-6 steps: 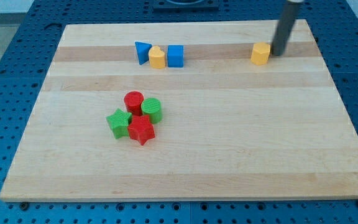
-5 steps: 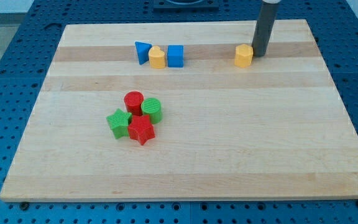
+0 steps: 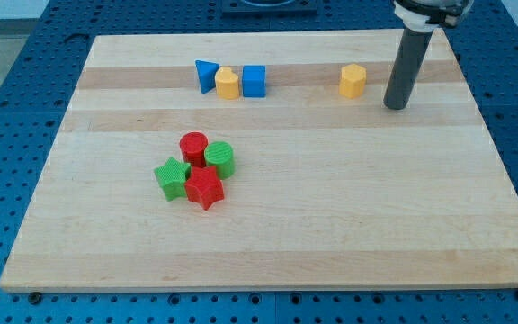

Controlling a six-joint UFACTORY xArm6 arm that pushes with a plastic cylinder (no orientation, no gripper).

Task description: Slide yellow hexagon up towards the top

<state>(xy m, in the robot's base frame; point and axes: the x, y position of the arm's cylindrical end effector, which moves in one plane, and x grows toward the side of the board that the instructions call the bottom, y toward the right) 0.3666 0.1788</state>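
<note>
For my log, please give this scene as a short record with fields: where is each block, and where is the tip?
surface: wooden board
yellow hexagon: near the view's top, right of centre, alone
my tip: right of the yellow hexagon, slightly lower, apart
top row: blue triangle, yellow block, blue cube
centre-left cluster: red cylinder, green cylinder, green star, red star

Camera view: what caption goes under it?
My tip rests to the right of, and slightly below, the yellow hexagon near the board's top.

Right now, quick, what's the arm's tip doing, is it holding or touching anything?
My tip: a bare rod with no gripper, holding nothing; it stands to the view's right of the yellow hexagon and slightly lower, with a clear gap, not touching it.
</note>
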